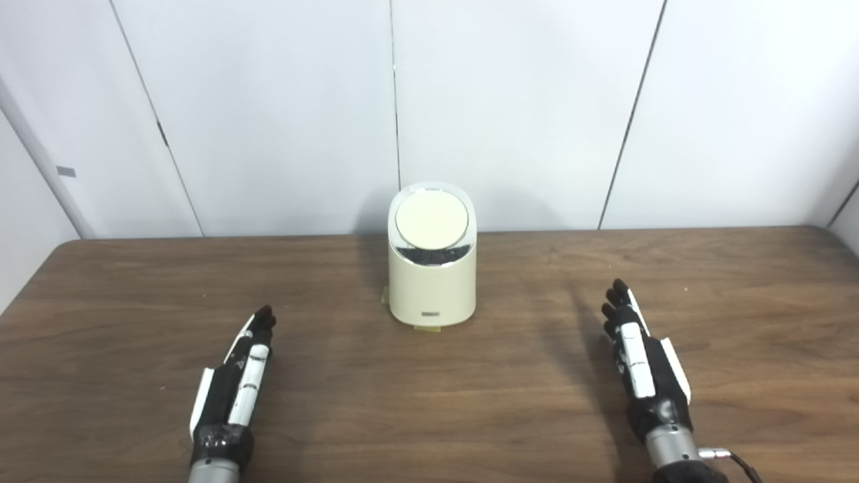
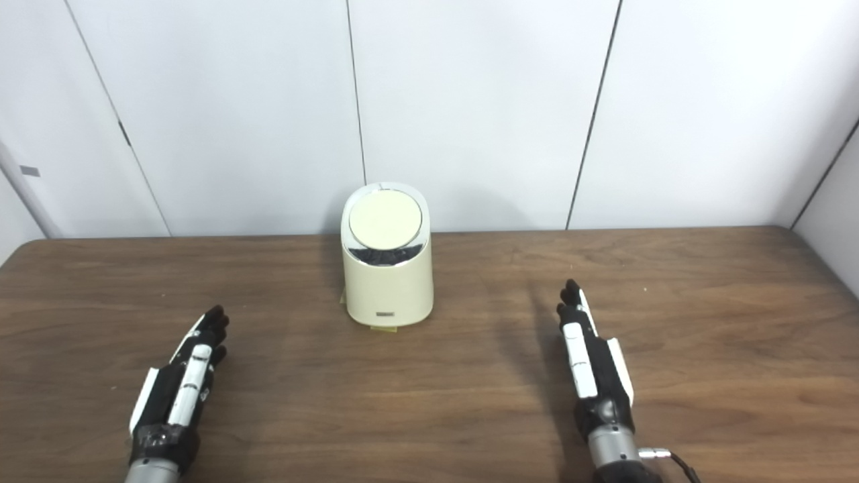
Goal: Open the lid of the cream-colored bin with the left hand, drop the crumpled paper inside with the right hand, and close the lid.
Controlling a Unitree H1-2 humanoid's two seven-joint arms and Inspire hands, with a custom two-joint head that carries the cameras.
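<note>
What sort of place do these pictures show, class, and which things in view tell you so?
Probably a lab or test room: a bare wooden table against plain white wall panels, with only a cream-colored bin between two robot hands.

Black left robot hand (image 1: 231,379) and right robot hand (image 1: 641,362) with white plates, silver wrists, thin cable at right wrist.

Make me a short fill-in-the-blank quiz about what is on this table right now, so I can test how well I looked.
1. The cream-colored plastic bin stands on a brown ____ table.
2. The bin's round lid is ____.
3. The black-and-white left hand holds ____.
4. The black-and-white right hand lies to the ____ of the bin.

Missing words: wooden; closed; nothing; right
</note>
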